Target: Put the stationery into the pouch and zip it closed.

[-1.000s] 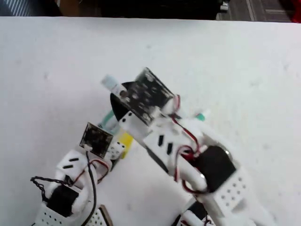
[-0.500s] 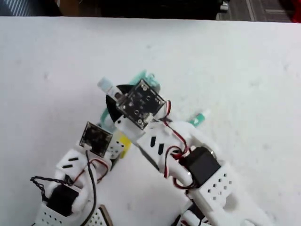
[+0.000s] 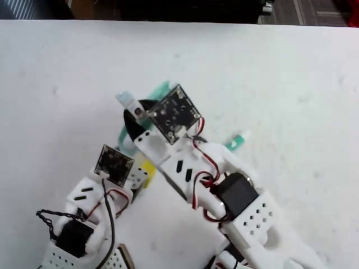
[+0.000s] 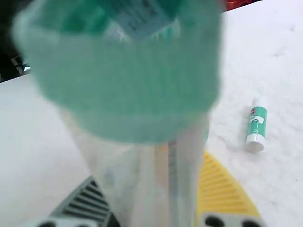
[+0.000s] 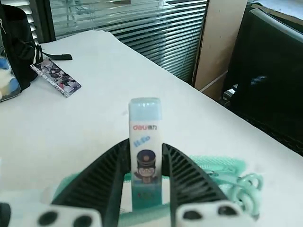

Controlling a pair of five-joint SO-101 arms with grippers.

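Note:
My right gripper (image 5: 146, 150) is shut on a pale blue eraser (image 5: 145, 118) that stands upright between its black fingers. Just under it lies the teal pouch (image 5: 222, 166) with a coiled teal cord (image 5: 247, 183). From above, the eraser (image 3: 125, 100) pokes out past the right gripper (image 3: 134, 110) over the pouch (image 3: 159, 89). My left gripper (image 4: 156, 208) is shut on the pouch (image 4: 132, 94), whose teal rim and clear wall sit between a grey and a yellow finger (image 4: 222, 189). A glue stick (image 4: 256, 124) lies on the table, also seen from above as the glue stick (image 3: 236, 140).
The white table (image 3: 269, 73) stretches open behind and to both sides of the arms. A black bag (image 5: 14, 33) and a printed card (image 5: 56, 75) lie on the table's far part. The dark room edge runs along the table's back.
The right wrist has swung and pulled back a little with the eraser, which shifted slightly left. The pouch's teal edge now shows beyond the wrist camera. The left arm has kept still.

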